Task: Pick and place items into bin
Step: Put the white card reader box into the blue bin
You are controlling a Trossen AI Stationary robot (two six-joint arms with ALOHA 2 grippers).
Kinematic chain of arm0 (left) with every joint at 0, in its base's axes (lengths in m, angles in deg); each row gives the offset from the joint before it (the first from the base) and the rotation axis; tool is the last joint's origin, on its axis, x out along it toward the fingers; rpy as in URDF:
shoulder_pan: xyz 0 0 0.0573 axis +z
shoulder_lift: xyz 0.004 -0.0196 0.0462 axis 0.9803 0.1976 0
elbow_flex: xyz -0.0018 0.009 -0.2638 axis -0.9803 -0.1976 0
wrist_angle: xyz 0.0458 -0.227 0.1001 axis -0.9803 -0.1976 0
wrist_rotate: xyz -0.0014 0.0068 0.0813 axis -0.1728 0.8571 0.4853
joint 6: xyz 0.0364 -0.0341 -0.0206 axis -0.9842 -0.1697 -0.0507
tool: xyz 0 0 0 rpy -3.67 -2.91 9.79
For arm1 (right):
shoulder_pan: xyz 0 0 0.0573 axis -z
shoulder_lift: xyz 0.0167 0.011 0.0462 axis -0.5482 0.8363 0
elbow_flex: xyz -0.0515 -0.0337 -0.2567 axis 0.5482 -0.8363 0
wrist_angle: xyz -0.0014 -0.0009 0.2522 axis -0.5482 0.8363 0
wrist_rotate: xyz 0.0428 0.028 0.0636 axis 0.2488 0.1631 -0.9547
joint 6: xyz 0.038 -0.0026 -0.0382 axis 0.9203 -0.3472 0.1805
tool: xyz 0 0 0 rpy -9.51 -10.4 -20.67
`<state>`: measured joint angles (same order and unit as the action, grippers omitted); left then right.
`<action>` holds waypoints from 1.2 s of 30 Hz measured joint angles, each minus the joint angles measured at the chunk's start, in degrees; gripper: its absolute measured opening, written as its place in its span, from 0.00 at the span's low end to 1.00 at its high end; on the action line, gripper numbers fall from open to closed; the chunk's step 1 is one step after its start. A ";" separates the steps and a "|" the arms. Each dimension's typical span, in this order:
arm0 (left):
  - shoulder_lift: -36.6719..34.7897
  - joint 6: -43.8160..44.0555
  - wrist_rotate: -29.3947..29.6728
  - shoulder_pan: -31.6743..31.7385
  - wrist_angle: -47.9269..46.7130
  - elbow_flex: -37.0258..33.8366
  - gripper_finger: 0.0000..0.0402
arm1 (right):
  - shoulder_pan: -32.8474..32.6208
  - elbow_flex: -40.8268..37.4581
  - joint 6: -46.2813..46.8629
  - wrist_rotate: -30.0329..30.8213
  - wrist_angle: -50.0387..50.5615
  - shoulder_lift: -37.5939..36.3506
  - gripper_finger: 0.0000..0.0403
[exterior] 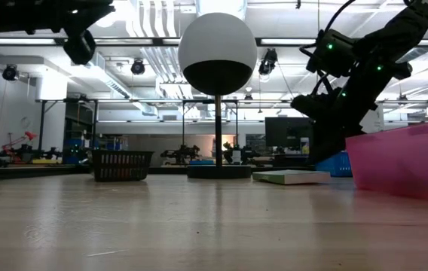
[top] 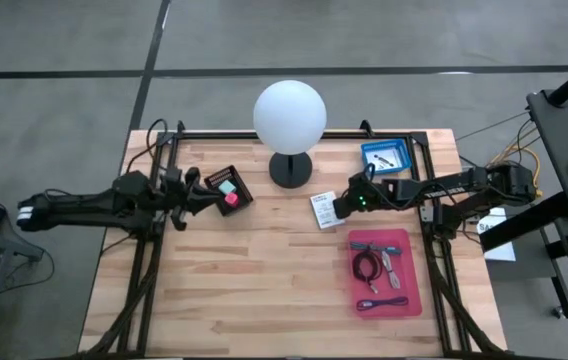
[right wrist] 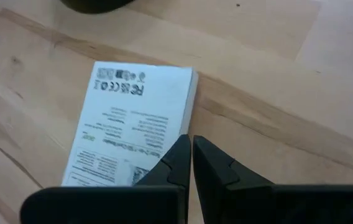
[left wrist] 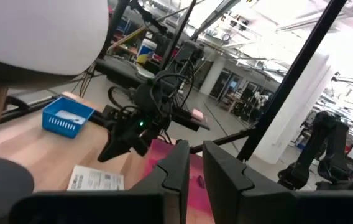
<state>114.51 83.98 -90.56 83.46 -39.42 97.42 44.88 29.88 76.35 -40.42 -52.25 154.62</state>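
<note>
Right gripper (right wrist: 191, 149) hovers over white printed box (right wrist: 133, 124) beside lamp base (top: 290, 168), fingers clenched together, empty. Box looks light, stiff, shallow (grip across its sides).

The white printed box (right wrist: 130, 134), lying on the wooden table (right wrist: 276, 93) right of centre, just right of the lamp's base, carries black print. In the right wrist view its top line shows regulatory marks, of which "FC" and "CE" can be made out. Below them run several lines of small print, too fine to read. No other text is legible.
</note>
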 joint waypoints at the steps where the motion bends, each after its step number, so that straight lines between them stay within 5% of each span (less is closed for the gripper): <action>1: 0.71 0.02 0.00 0.00 1.06 0.00 0.07 | 0.07 -0.22 -0.04 -0.04 0.09 0.00 0.02; 10: 5.33 4.50 -0.04 0.00 3.55 0.04 0.07 | 0.26 -3.11 6.52 0.78 -0.83 3.08 0.02; 20: 5.17 4.59 -0.61 0.00 4.10 0.11 0.07 | 0.28 -2.81 11.98 0.49 -19.36 13.19 0.02; 25: 3.92 4.57 -1.80 0.00 3.54 0.11 0.07 | 0.30 -0.45 -0.85 -8.20 -26.89 17.80 0.02; 36: 3.37 4.67 -5.10 -0.02 1.52 0.11 0.07 | -5.74 14.04 -2.13 -21.60 -21.73 25.74 0.02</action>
<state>117.88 88.64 -95.66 83.44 -37.90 97.53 39.15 43.92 74.22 -62.02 -73.98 180.37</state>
